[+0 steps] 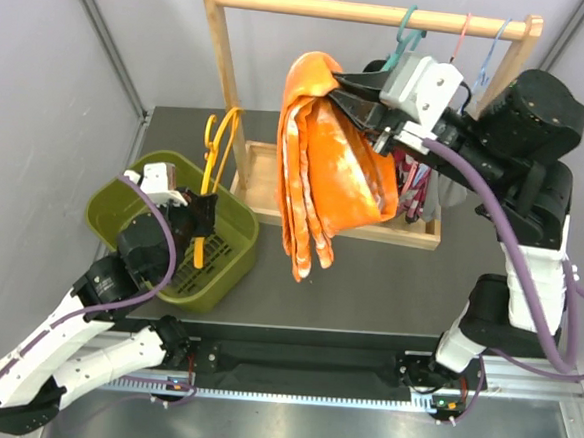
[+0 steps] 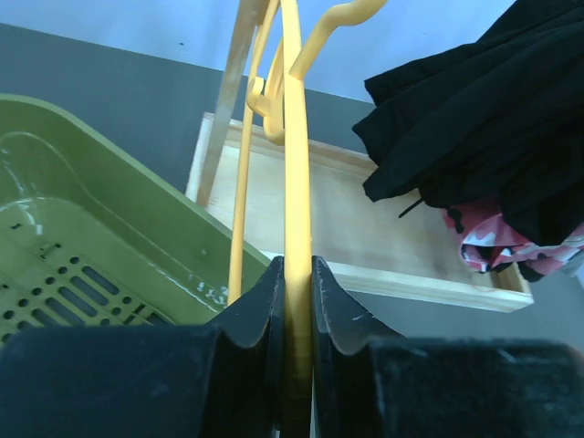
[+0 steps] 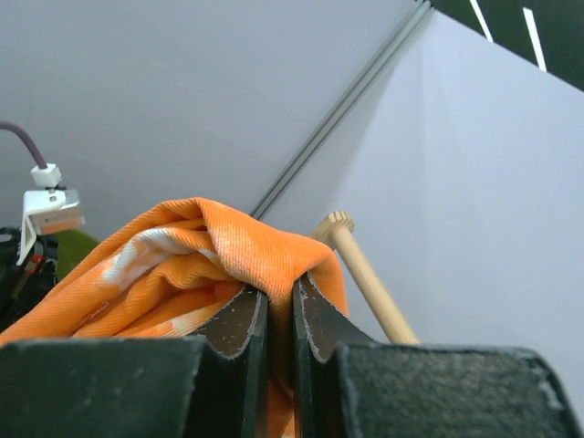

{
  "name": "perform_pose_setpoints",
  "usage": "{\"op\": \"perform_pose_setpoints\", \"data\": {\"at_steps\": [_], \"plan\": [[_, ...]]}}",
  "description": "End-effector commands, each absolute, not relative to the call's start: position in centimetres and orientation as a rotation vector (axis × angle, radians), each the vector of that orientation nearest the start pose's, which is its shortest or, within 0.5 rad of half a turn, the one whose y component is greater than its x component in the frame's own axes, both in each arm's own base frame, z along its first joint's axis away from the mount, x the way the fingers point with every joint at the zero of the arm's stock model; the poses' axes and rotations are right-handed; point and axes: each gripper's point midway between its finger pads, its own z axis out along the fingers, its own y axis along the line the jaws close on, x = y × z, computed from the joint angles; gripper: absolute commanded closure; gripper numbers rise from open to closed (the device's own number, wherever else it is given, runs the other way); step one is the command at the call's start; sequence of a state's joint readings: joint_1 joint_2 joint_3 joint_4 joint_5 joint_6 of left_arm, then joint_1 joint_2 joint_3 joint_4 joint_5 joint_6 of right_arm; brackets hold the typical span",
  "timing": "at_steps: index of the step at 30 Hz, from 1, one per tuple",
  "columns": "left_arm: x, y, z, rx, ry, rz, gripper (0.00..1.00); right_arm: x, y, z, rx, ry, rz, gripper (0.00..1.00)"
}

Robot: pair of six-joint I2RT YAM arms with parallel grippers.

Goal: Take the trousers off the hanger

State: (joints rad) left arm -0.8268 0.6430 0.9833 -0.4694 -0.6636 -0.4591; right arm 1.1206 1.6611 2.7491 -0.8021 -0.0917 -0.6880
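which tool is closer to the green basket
Left. The left tool sits right over the green basket, shut on the yellow hanger. The right tool is up by the wooden rail, shut on the orange trousers, well away from it.

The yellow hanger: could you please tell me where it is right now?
In the top view the yellow hanger stands upright at the left, pinched in the left gripper over the green basket, just left of the wooden rack.
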Motion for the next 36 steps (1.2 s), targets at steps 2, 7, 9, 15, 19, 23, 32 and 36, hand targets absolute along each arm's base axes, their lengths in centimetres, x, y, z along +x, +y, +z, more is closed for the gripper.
{"op": "perform_pose_setpoints", "data": {"at_steps": [2,7,9,15,19,23,32,36], "plan": [[22.5,-7.4,36.3,-0.240,1.619,-0.266,1.00,14.1,27.4,73.0,-0.870,0.554,0.452,1.00],[21.5,-6.9,39.1,-0.234,1.561,-0.337,1.00,14.4,29.1,71.4,-0.918,0.588,0.485,1.00],[20.9,-6.3,39.9,-0.235,1.544,-0.342,1.00,14.6,29.9,70.6,-0.944,0.604,0.495,1.00],[18.5,-3.5,45.0,-0.252,1.428,-0.386,1.00,15.6,32.9,67.6,-1.024,0.668,0.525,1.00],[17.0,-2.2,48.0,-0.269,1.361,-0.433,1.00,16.5,35.7,65.1,-1.073,0.720,0.549,1.00],[16.1,-1.7,50.0,-0.269,1.315,-0.479,1.00,17.9,38.3,63.5,-1.070,0.770,0.562,1.00],[14.6,-0.5,52.1,-0.268,1.254,-0.515,1.00,21.1,45.2,58.0,-1.102,0.893,0.573,1.00],[14.0,0.3,52.5,-0.277,1.236,-0.515,1.00,22.5,47.6,55.5,-1.107,0.944,0.569,1.00]]}}
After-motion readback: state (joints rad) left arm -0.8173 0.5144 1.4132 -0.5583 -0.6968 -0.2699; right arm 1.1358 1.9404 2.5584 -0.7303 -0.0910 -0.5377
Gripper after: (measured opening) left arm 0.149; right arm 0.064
